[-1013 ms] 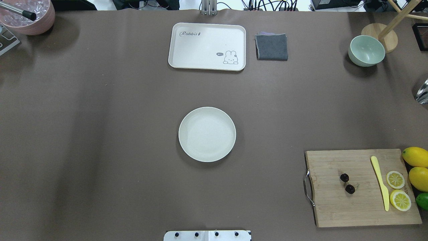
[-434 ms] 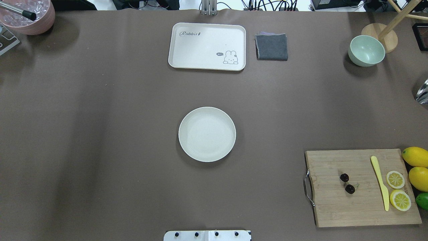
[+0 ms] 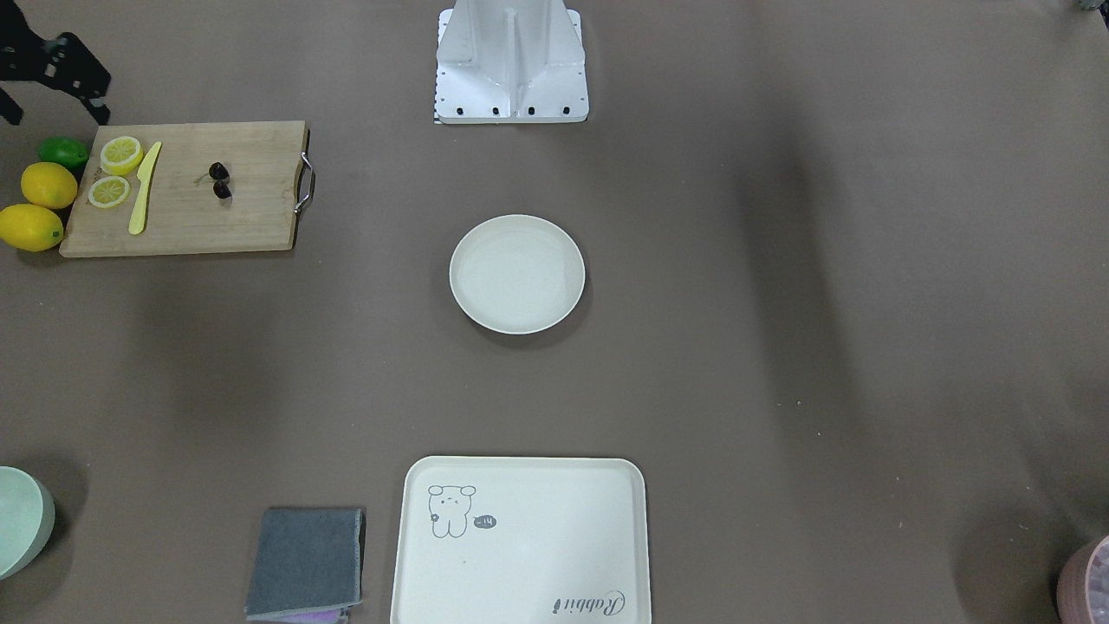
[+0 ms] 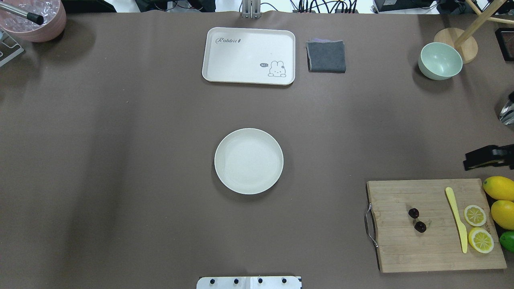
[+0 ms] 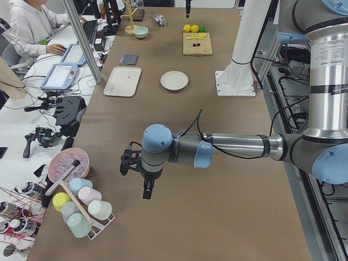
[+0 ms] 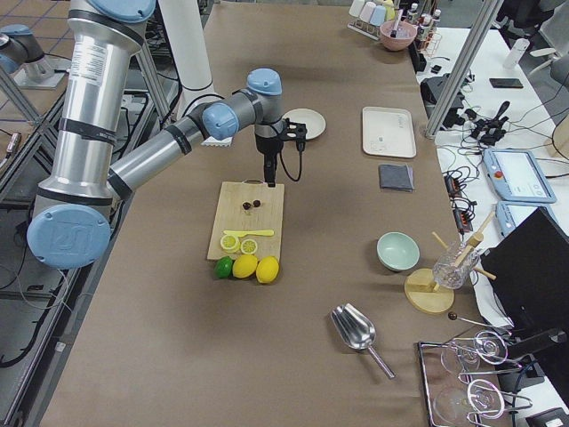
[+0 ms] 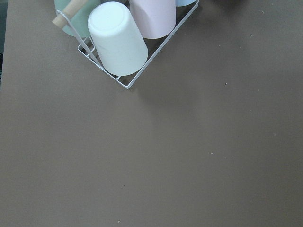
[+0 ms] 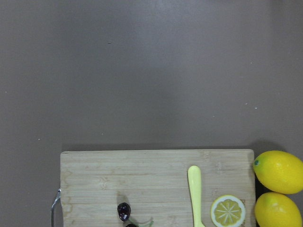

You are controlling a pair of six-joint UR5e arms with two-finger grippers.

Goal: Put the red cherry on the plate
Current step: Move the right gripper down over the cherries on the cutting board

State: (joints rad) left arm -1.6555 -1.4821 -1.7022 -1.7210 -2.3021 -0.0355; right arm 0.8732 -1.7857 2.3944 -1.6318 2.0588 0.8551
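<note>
The red cherry, two dark round fruits on thin stems, lies on the wooden cutting board at the table's right. It also shows in the front view and at the bottom edge of the right wrist view. The plate is round, cream-white and bare at the table's middle. My right gripper hangs just beyond the board's far edge, apart from the cherry; it is open. My left gripper hovers far off near the cup rack; I cannot tell its state.
On the board lie a yellow knife and two lemon slices; whole lemons and a lime sit beside it. A cream tray, grey cloth and mint bowl line the far side. A cup rack stands at the left end.
My right gripper has come into the overhead view from the right edge, above the board's far side. The cherry and the plate have not moved.
</note>
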